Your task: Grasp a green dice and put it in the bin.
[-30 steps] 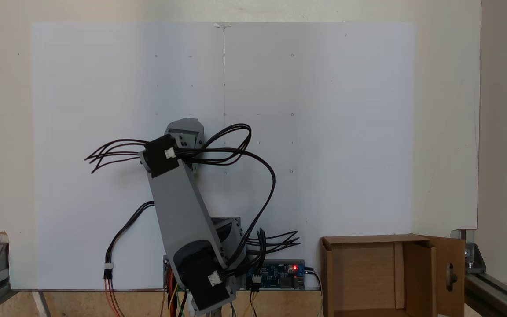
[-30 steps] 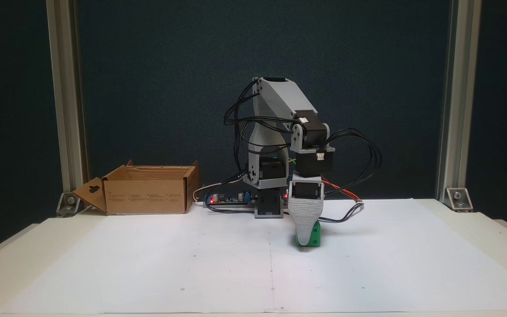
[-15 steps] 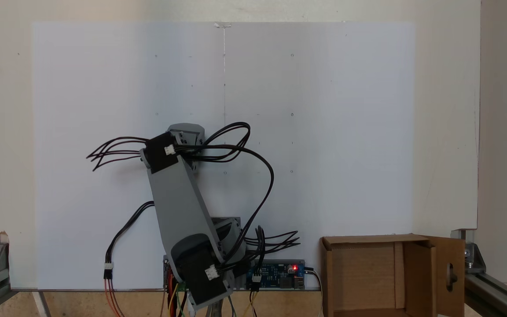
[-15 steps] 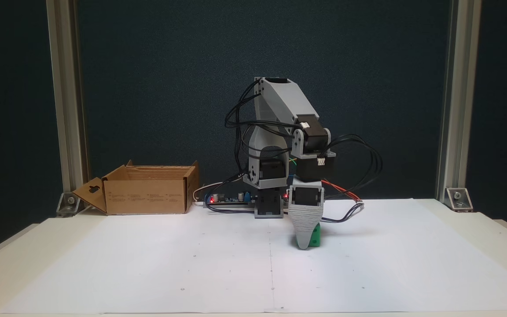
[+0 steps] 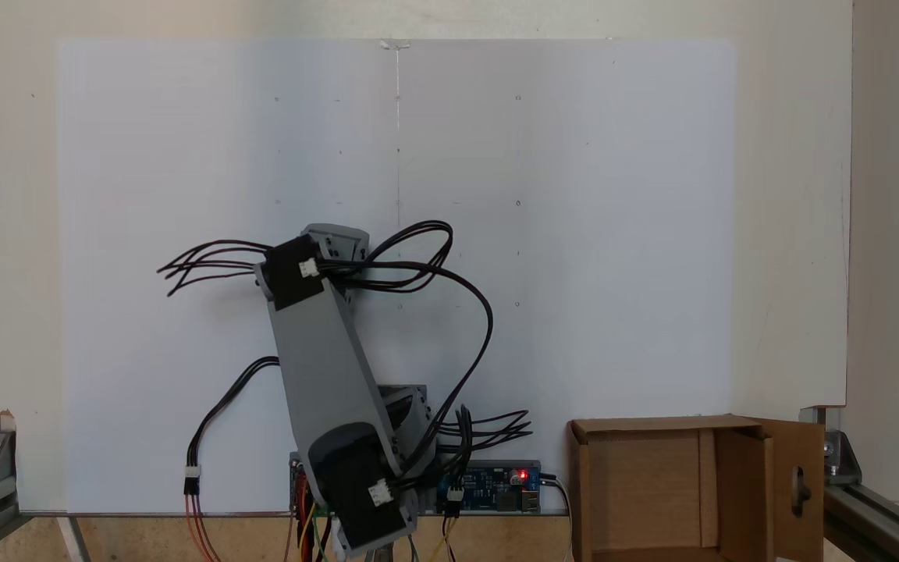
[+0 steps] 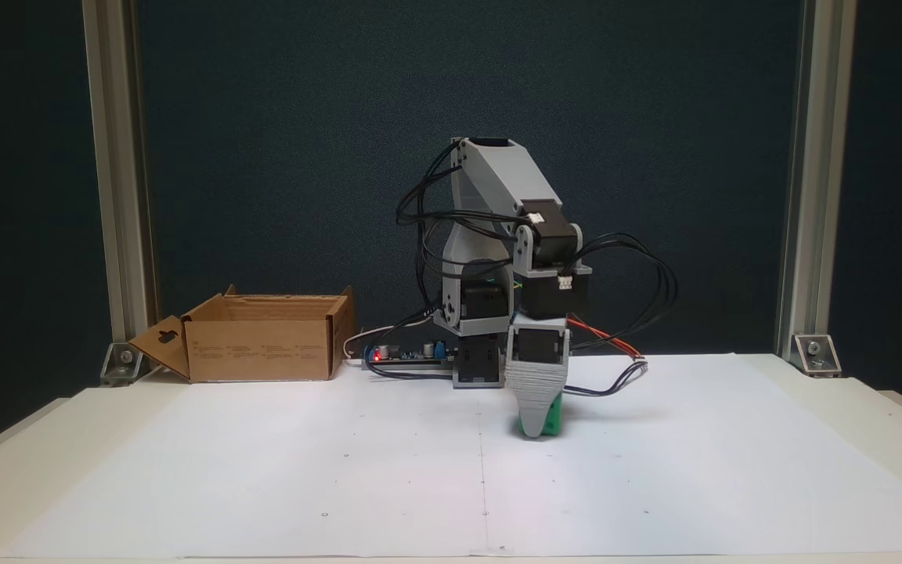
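dark wall (image 6: 263, 117) — white tabletop (image 6: 263, 470)

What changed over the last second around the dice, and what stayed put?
In a fixed view the gripper has shifted slightly left, and the green dice moved left with it; less of the dice shows beside the front jaw. The dice is gripped. The bin and white paper are unchanged.

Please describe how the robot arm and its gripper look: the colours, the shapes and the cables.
The arm is built of light grey plastic links, boxy with slanted faces, joined by black block-shaped motors. Bundles of thin black cables loop loosely between the joints, ending in small white connectors; red-orange wires show near the base. The gripper is a grey ridged wedge that narrows toward its tip.
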Available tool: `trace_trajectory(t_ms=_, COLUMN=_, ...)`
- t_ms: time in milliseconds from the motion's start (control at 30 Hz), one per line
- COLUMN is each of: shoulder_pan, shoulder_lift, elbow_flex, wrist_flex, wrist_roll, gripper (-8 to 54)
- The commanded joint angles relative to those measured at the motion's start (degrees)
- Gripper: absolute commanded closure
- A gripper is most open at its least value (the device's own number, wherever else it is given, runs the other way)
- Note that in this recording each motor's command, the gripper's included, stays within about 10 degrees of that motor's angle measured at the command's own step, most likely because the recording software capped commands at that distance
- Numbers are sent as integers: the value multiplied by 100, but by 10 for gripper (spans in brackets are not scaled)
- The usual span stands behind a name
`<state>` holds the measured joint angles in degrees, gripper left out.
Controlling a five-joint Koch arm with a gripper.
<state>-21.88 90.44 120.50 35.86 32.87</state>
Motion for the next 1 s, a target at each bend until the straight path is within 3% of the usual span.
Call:
trace_trajectory(t_ms=0, shoulder_pan=193, shoulder_lift=413, elbow_flex=-264, wrist_flex=378, wrist_roll=396, gripper=336)
trace_trajectory(t_ms=467, shoulder_pan=2215, shoulder_lift=984, elbow_flex=-4983, wrist_flex=4210, wrist_roll=-563, gripper=336)
trace_trajectory(t_ms=800, shoulder_pan=4834, shoulder_lift=1248, elbow_flex=-5212, wrist_flex=4061, wrist_roll=-2417, gripper=336)
trace_trajectory(t_ms=967, shoulder_pan=5766, shoulder_lift=1521, elbow_flex=-5089, wrist_flex=4096, wrist_roll=-2856, gripper=336)
